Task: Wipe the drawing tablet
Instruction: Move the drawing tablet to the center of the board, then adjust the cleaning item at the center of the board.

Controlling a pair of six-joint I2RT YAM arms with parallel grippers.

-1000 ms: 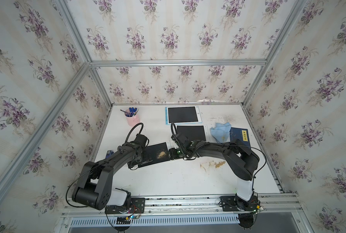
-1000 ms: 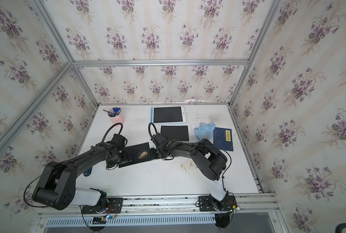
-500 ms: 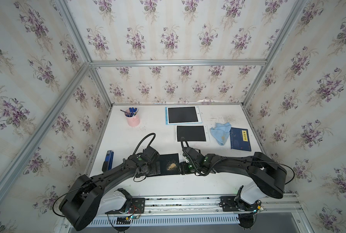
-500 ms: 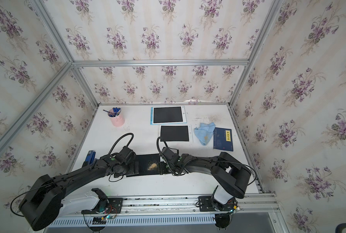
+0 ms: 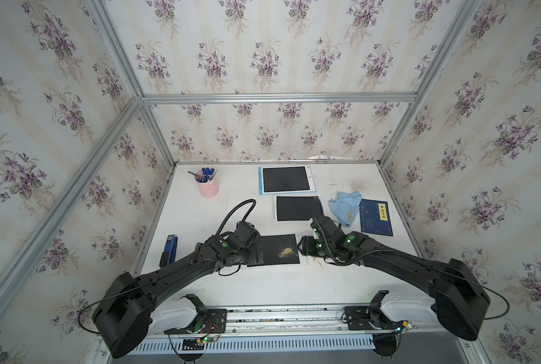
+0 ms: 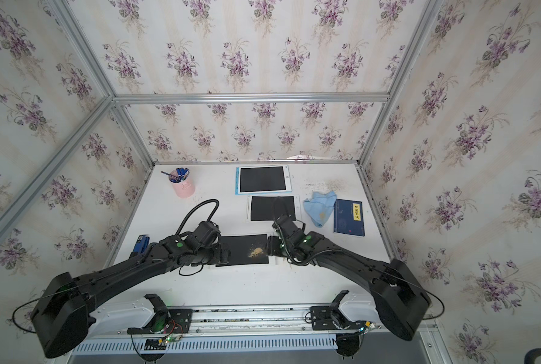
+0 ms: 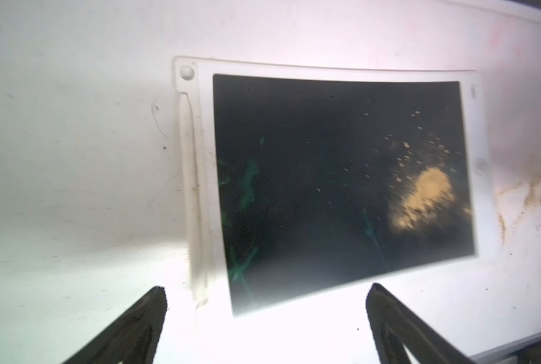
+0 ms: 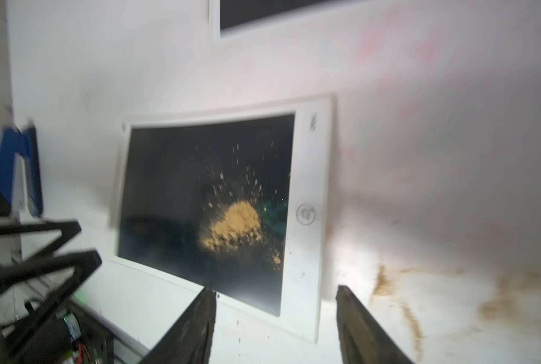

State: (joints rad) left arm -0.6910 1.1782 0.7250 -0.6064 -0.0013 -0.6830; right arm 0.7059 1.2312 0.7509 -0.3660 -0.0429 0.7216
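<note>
Top views are showing the table from the robot's side, so 12 o'clock is pointing toward the back wall. Starting at the left, a blue stapler is lying near the table's 9 o'clock edge. A pink cup of pens is standing at 11 o'clock.

The left gripper is hanging over the 9 o'clock end of the tablet, which is lying flat, screen up, in the table's near middle. In the left wrist view its fingers are standing wide apart and holding nothing, with the tablet's corner showing between them.

A tan powder heap is resting on the screen toward its 3 o'clock side, with loose grains scattered around it.

The right gripper is hovering at the tablet's 3 o'clock end. In the right wrist view its fingers are standing partly apart and gripping nothing, with the tablet's corner lying under the gap. Neither fingertip is touching it. Tan smears are marking the table at the tablet's 4 o'clock.

At the tablet's 12 o'clock a second tablet is lying, and beyond it a blue-framed tablet. At 1 o'clock a crumpled blue cloth is lying just beside a dark book.
</note>
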